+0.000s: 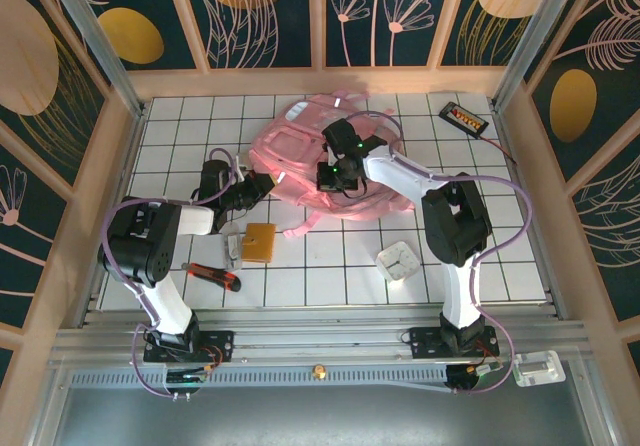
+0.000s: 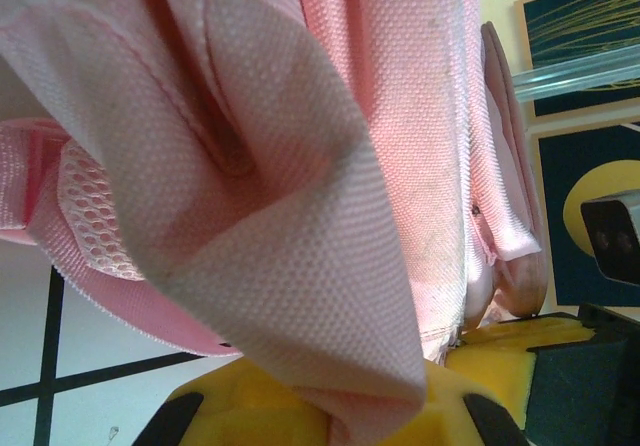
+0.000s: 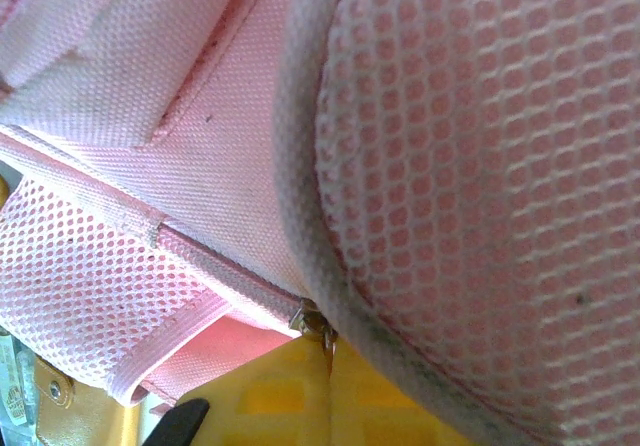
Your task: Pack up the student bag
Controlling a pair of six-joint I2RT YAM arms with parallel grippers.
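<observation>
The student bag (image 1: pixel 300 146), a big pink backpack, lies crumpled at the middle back of the white gridded table (image 1: pixel 520 256). My left gripper (image 1: pixel 262 184) is at the bag's left edge. In the left wrist view its yellow fingers (image 2: pixel 250 411) are shut on a fold of the bag's pink fabric (image 2: pixel 300 226). My right gripper (image 1: pixel 335 174) is on top of the bag's middle. In the right wrist view its yellow fingers (image 3: pixel 270 401) are closed on a metal zipper pull (image 3: pixel 318 324), next to pink mesh (image 3: pixel 480 166).
A tan square pouch (image 1: pixel 259 242) and a small grey item (image 1: pixel 233 251) lie in front of the bag. A red and black tool (image 1: pixel 212 276) is near the left arm, a white block (image 1: pixel 397 261) at front right, and a black and orange device (image 1: pixel 464 117) at back right.
</observation>
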